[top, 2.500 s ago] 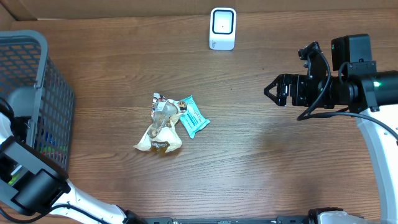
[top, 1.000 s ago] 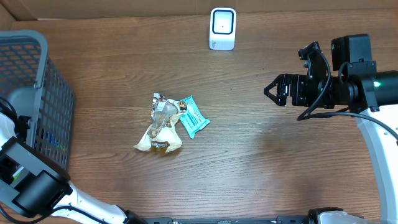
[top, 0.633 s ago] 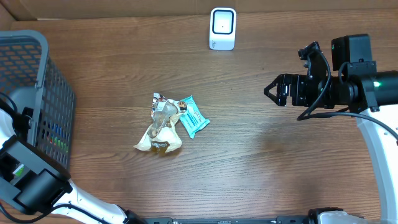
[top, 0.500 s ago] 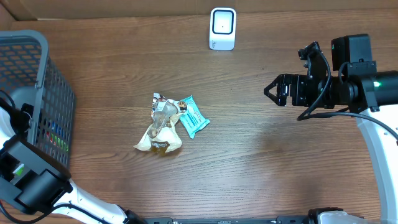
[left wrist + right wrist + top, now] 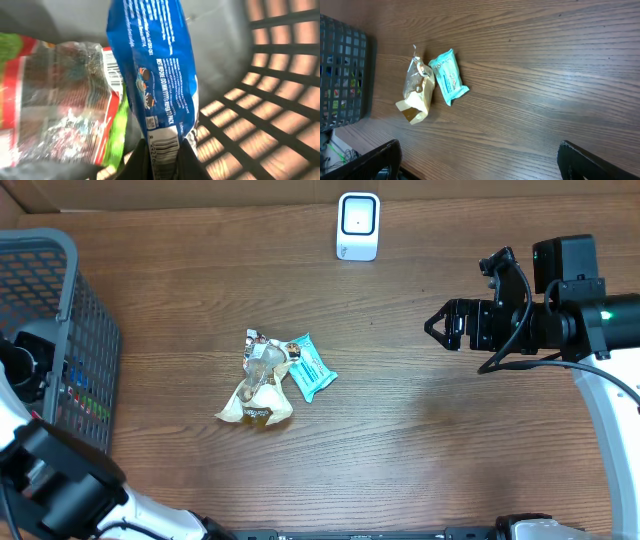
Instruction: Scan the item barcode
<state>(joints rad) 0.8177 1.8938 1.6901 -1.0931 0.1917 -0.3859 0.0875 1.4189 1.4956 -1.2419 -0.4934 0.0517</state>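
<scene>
Deep in the grey basket [image 5: 45, 240] at the bench's [image 5: 420, 440] left, the left gripper [image 5: 164, 154] clamps the sealed end of a blue packet [image 5: 150, 65], probably light, crinkly and slippery; the right gripper [image 5: 437, 326] gapes empty.

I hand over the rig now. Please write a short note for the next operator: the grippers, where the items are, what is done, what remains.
Left gripper: shut on one end of a blue plastic snack packet, inside the grey mesh basket, beside a red and green packet.
Right gripper: open, empty, over the table's right side.
White barcode scanner: table's far edge. Teal packet and crumpled golden wrapper: mid-table, touching.
Done: blue packet gripped. Left: lift it out, scan its barcode.
</scene>
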